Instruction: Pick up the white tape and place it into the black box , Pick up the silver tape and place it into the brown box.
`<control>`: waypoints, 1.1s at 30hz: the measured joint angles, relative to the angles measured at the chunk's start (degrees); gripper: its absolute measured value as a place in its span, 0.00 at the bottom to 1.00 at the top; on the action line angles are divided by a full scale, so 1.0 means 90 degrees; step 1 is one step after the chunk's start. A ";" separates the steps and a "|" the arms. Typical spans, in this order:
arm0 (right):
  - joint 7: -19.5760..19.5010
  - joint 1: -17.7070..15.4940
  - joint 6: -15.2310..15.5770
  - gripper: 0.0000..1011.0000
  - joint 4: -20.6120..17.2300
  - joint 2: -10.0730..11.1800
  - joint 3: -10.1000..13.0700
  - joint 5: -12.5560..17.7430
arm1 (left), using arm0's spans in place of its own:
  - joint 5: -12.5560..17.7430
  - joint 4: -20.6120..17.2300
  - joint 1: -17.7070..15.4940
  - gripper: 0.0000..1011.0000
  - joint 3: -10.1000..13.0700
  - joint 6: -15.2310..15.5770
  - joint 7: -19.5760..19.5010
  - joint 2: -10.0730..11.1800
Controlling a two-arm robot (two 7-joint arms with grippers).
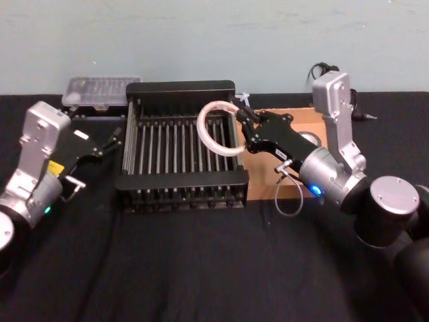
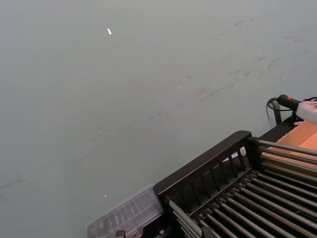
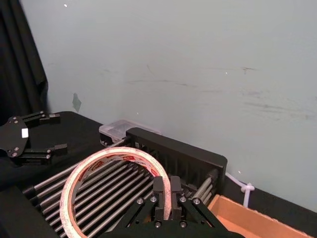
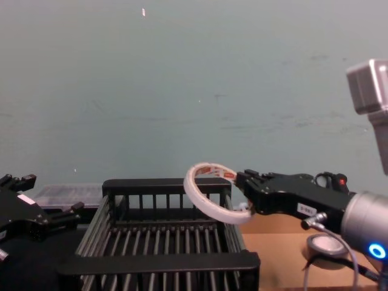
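Above the black box [image 1: 181,144]: white tape [image 1: 218,129], pinched in right hand [image 1: 240,127], unreleased. Silver tape [image 4: 324,244] below-right, still untouched; left hand [image 1: 110,142] open, idle.

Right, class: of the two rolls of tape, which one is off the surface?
The white tape, the wide thin ring: the right hand grips its rim and holds it above the black box. The smaller silver tape lies in the brown box.

Two tape rolls: one white tape [image 1: 218,128], one silver tape [image 4: 324,245]. Two boxes: one black box [image 1: 181,176] and, just right of it, one brown box [image 1: 305,121]. One clear plastic case [image 1: 99,91] behind the black box's left corner. Two grippers [image 1: 244,121] [image 1: 114,137].
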 joint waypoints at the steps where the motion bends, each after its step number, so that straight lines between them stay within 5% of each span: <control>1: 0.0000 0.0000 0.0000 0.09 0.0000 0.0000 0.0000 0.0000 | 0.0000 0.0000 0.0000 0.99 0.0000 0.0000 0.0000 0.0000; 27: 0.0213 0.1244 -0.0347 0.09 0.1863 -0.0631 -0.0342 -0.0461 | 0.0000 0.0000 0.0000 0.99 0.0000 0.0000 0.0000 0.0000; 33: 0.0227 0.1290 -0.0367 0.09 0.1934 -0.0654 -0.0350 -0.0484 | 0.0000 0.0000 0.0000 0.99 0.0000 0.0000 0.0000 0.0000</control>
